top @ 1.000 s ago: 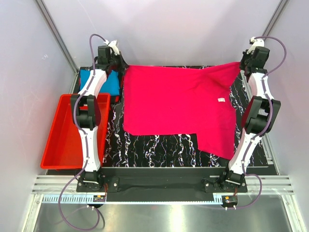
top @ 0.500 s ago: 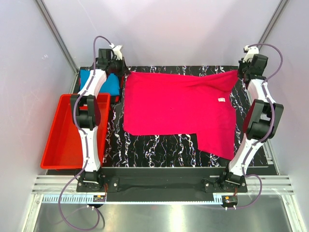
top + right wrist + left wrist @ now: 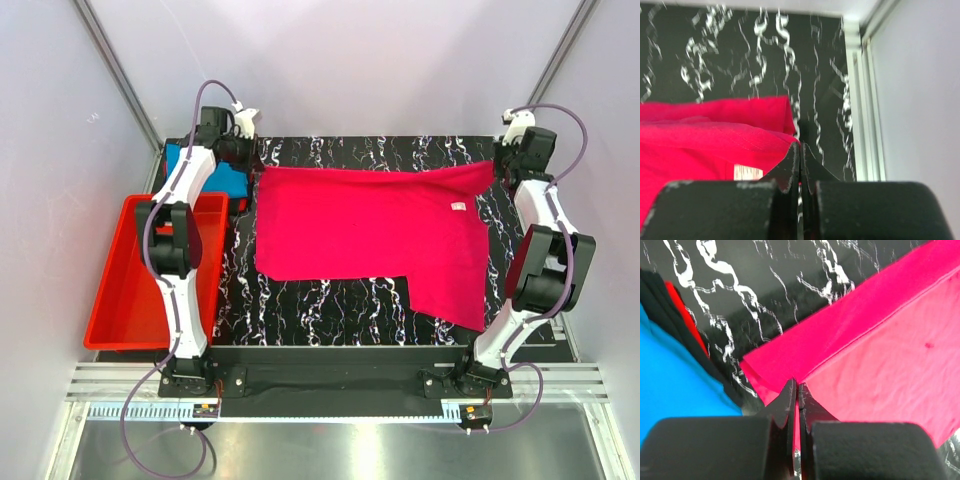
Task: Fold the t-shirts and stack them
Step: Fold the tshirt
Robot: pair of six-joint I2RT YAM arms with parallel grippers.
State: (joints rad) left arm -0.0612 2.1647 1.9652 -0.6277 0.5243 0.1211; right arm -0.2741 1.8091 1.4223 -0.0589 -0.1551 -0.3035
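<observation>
Well, starting far left on the top camera: red tray (image 3: 115, 300) beside the left side of the black marbled table (image 3: 340, 300), with the left arm crossing over it. Just past the tray's far right corner, turquoise t-shirt (image 3: 222, 180), mostly blocked by the arm, so no calling its shape. Left gripper (image 3: 250, 152) right next to that, at the far left corner of the pink t-shirt (image 3: 370, 225). No reading the fingers from up there.

Left wrist cam settles it though: left gripper (image 3: 796, 388) pinched tight on a pink corner, pink t-shirt (image 3: 880, 350) fanning out to the right with a doubled-over edge, turquoise t-shirt (image 3: 670, 385) filling the lower left. Also a sliver of red and something dark between the blue and the table, too blurry to name.

Middle of the top view: pink t-shirt over most of the table, its far edge held up by both grippers, near right part reaching closer to the arm bases than the near left part. White tag (image 3: 458, 207) toward its right side.

Far right: right gripper (image 3: 503, 160) at the shirt's far right corner, fingers again unreadable from above. Right wrist cam: right gripper (image 3: 799, 148) clamped together on the pink edge, white tag (image 3: 747, 172) just left of the fingers, its bottom cut off by the gripper body. Pretty soft focus overall.
</observation>
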